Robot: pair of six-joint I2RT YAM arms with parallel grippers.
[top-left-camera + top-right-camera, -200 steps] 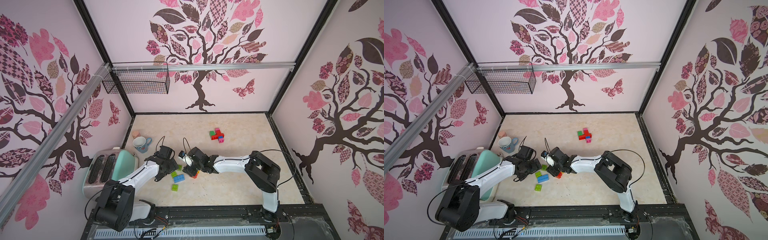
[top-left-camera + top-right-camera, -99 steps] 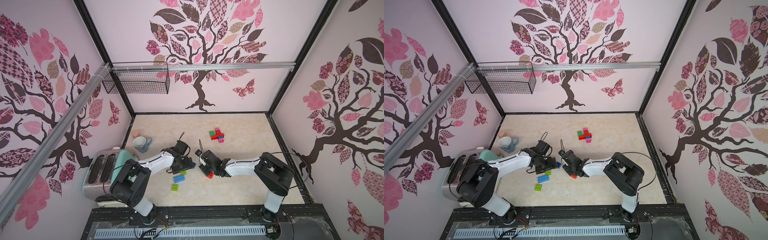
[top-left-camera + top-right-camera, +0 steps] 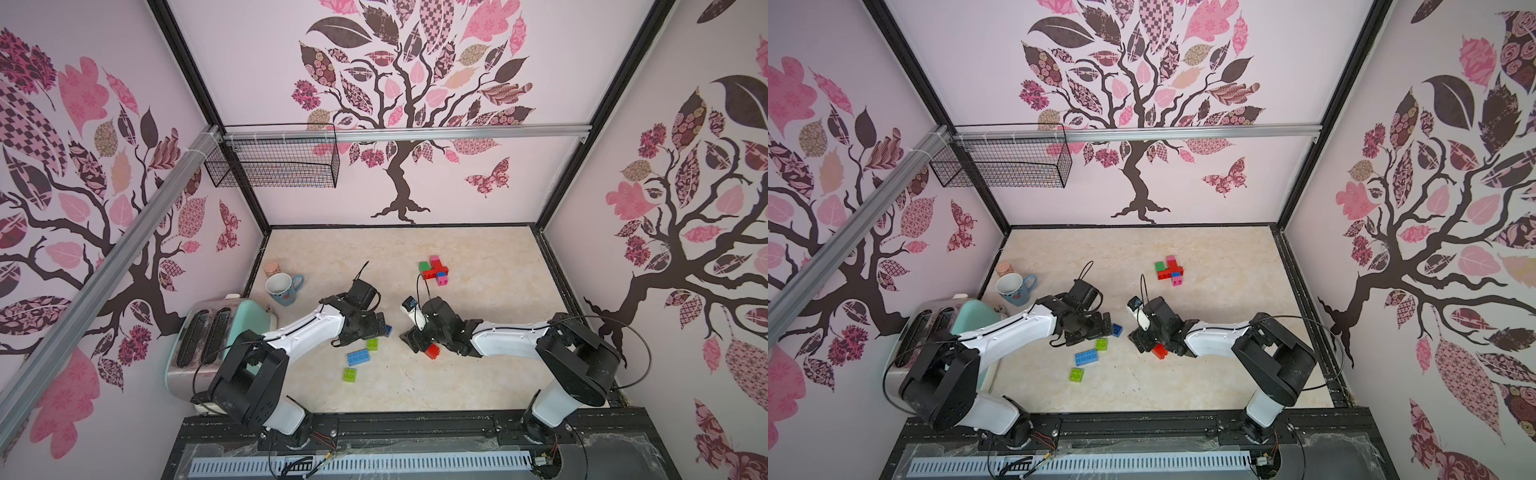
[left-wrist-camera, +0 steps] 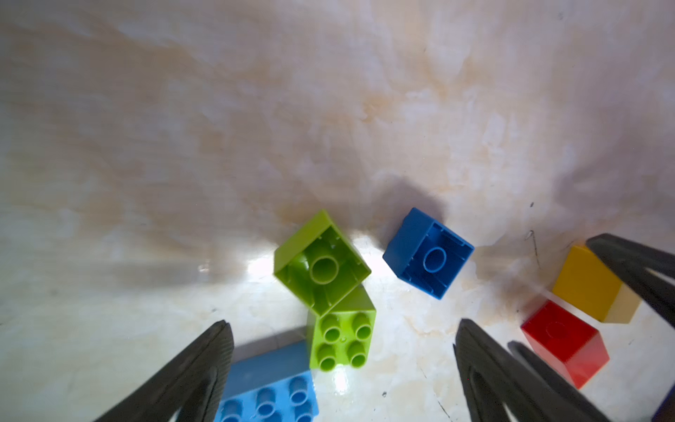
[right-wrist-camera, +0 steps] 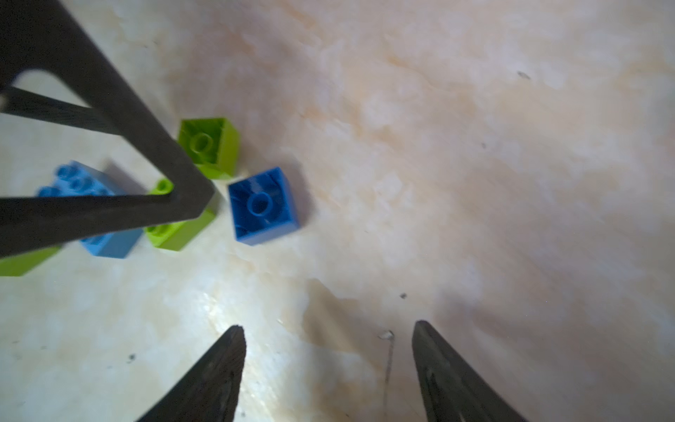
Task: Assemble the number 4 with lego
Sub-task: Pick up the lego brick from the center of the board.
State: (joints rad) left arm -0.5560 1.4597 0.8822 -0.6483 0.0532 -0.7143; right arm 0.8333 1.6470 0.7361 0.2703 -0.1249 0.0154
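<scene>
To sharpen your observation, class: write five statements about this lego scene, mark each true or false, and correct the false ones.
1. The right gripper is open, with nothing between its fingertips. True.
2. The dark blue brick lies studs up. False: its hollow underside shows.
3. A mug stands near the toaster. True.
4. The long light blue brick is joined to the brick cluster at the far side. False: it lies loose near the left gripper, apart from the cluster.
5. The left gripper is shut. False: its jaws stand wide apart.
</scene>
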